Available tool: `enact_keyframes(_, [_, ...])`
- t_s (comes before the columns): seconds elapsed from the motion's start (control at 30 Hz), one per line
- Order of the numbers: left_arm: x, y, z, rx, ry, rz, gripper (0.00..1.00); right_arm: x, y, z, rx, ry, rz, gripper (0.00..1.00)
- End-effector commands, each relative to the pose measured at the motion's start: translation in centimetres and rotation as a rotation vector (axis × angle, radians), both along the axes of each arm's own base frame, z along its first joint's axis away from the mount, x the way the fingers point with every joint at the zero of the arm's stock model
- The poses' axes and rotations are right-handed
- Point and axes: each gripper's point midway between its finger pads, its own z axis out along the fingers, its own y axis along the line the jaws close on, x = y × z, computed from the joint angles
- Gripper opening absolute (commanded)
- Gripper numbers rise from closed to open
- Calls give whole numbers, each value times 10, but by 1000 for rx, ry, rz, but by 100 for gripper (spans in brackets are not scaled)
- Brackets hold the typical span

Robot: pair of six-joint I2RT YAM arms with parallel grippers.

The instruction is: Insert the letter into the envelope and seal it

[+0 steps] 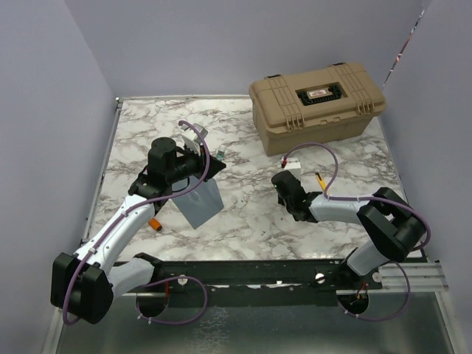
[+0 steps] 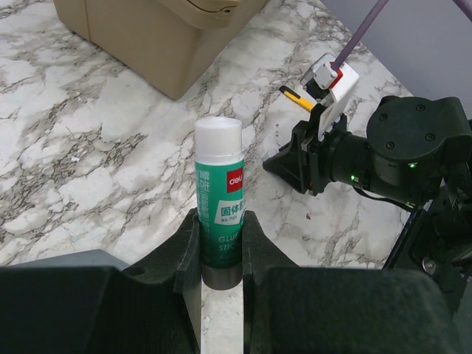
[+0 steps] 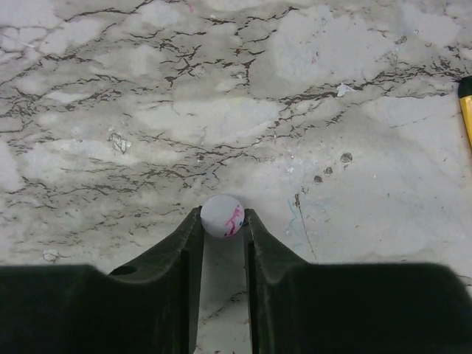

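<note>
Two pinches: left fingers (image 2: 183, 254) on glue stick (image 2: 219, 199) near envelope (image 1: 199, 207), right fingers (image 3: 181, 254) on white ball (image 3: 223, 215).

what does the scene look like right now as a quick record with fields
left jaws: shut on the green glue stick
right jaws: shut on a small white round piece with pink marks
envelope: on the table, partly hidden by the left arm
letter: not in view
tan case: closed, far right corner
</note>
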Motion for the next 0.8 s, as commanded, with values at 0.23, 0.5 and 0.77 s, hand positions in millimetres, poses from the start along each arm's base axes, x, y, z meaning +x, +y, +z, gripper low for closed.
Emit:
enact_keyframes(0.23, [-5, -2, 9, -28, -28, -13, 0, -1, 8, 26, 57, 8, -23, 58])
enact_keyframes(0.5, [-8, -5, 18, -56, -20, -23, 0, 6, 29, 105, 191, -64, 32, 64])
enact_keyframes(0.77, [-15, -21, 51, -163, -58, -119, 0, -7, 130, 264, 761, -226, 413, 81])
